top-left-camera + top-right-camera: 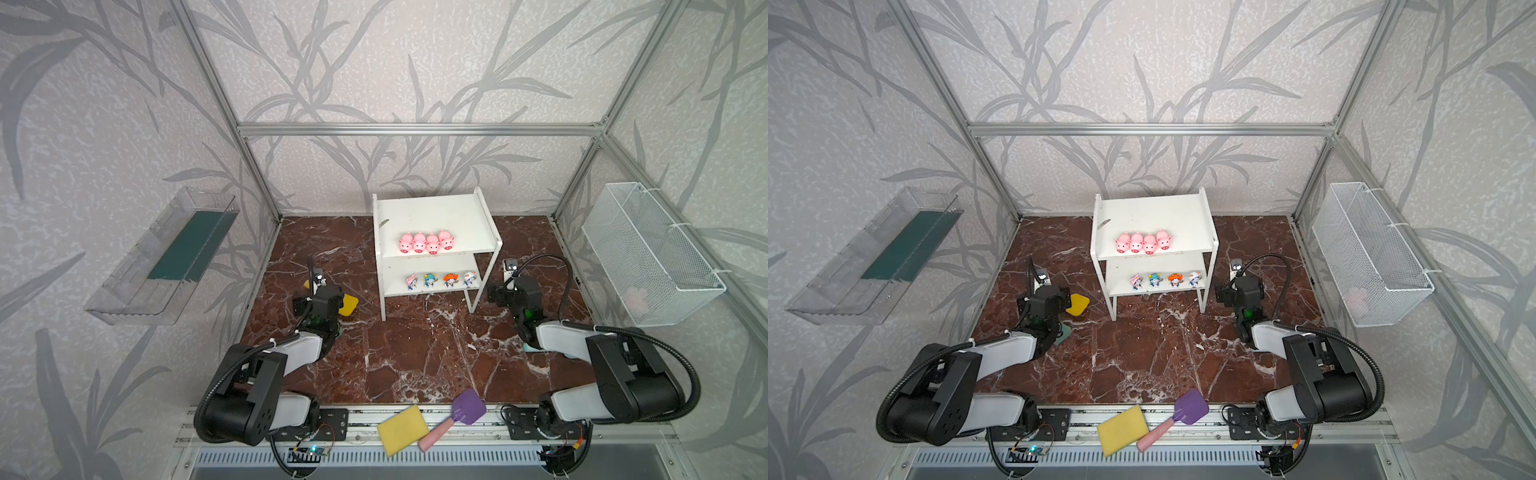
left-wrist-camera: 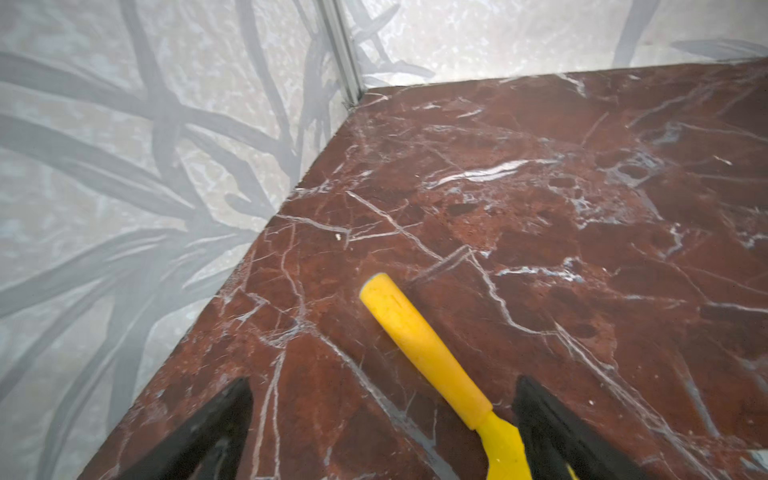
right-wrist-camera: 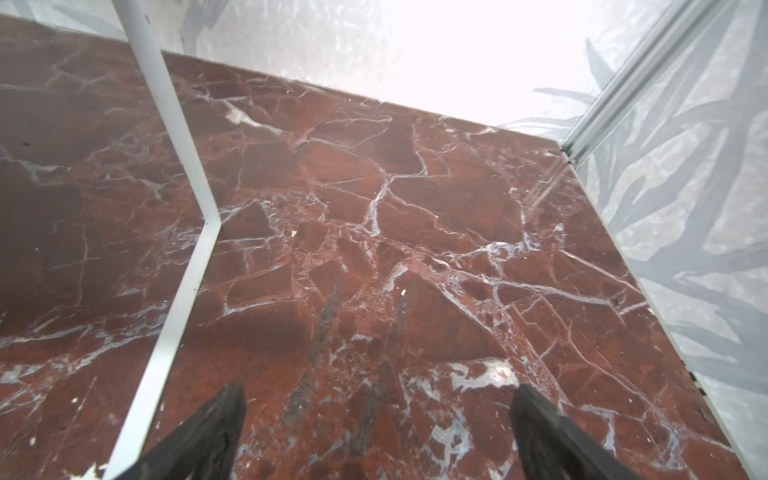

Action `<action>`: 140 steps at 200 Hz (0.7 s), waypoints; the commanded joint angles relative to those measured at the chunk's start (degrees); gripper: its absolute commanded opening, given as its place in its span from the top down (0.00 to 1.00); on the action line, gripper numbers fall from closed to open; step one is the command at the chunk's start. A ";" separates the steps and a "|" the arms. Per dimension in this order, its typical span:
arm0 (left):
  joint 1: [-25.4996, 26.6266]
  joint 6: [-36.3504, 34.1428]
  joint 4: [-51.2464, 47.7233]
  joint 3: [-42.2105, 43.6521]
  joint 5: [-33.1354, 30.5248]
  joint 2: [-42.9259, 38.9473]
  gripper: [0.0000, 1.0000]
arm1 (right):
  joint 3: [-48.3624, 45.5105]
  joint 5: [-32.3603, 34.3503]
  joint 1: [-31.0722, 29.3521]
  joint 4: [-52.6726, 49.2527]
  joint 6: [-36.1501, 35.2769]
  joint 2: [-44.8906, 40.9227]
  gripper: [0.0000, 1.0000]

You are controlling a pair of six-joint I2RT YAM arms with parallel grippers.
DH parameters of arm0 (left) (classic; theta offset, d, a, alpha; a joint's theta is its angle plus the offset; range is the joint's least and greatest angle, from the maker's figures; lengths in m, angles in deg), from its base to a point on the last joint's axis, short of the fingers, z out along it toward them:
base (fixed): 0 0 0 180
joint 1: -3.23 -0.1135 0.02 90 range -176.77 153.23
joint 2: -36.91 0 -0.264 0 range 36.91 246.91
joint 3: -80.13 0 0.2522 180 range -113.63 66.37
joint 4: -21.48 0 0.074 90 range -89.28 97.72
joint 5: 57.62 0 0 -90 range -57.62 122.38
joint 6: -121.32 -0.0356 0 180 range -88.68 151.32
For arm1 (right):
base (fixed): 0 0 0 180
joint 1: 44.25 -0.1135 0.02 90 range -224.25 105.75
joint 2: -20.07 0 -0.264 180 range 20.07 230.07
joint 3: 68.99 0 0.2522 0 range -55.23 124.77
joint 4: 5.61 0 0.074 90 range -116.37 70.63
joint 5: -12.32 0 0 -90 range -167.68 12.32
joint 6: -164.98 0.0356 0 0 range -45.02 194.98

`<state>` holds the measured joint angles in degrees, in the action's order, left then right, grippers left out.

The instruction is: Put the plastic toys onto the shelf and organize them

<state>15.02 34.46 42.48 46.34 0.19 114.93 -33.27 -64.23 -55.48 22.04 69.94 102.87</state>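
Pigs [image 1: 426,242] line the upper board of the shelf [image 1: 432,212], figurines [image 1: 440,280] its lower board, squarely between the arms; left gripper [image 2: 384,382] and right gripper [image 3: 380,388] both gape empty beside it, the right nearer.

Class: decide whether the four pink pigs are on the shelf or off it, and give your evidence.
On it. The pink pigs stand side by side in a row on the upper board of the shelf; none lies off it.
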 commanded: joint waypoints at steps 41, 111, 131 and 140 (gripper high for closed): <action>-2.89 -4.66 10.14 -1.77 8.12 2.43 0.01 | -2.26 -2.99 3.79 16.02 2.56 6.91 0.01; -8.71 -3.53 31.77 3.05 15.28 13.43 0.01 | -2.35 -4.53 4.71 13.83 3.03 5.35 0.01; -9.83 -1.08 21.73 -0.65 14.60 11.88 0.01 | -0.79 -1.76 4.70 10.61 4.09 5.27 0.01; -10.01 -1.14 22.12 -0.88 14.56 12.41 0.01 | -0.77 -1.73 4.72 10.50 4.06 5.26 0.01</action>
<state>5.76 31.61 64.23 48.37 14.01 127.60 -35.41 -68.08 -51.04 33.17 72.67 109.12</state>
